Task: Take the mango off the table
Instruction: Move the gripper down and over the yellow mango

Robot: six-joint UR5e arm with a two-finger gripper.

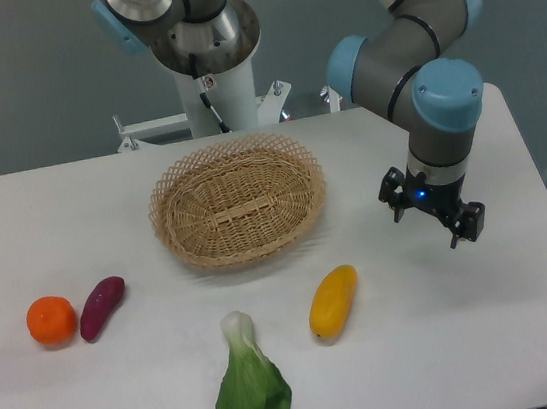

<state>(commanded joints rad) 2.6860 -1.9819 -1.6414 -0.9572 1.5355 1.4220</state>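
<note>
while the black two-finger gripper (pixel 434 215) hangs empty, jaws seemingly apart, right of the glossy yellow-orange oval mango (pixel 333 302) on the white table (pixel 73 211), slippage is risked if gripped off-centre.

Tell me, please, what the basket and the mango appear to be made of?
The basket looks like woven wicker or rattan, matte tan, with open lattice strands at its rim. The mango has smooth yellow-orange skin with a slight sheen; whether it is real fruit or a plastic replica cannot be told.
</note>
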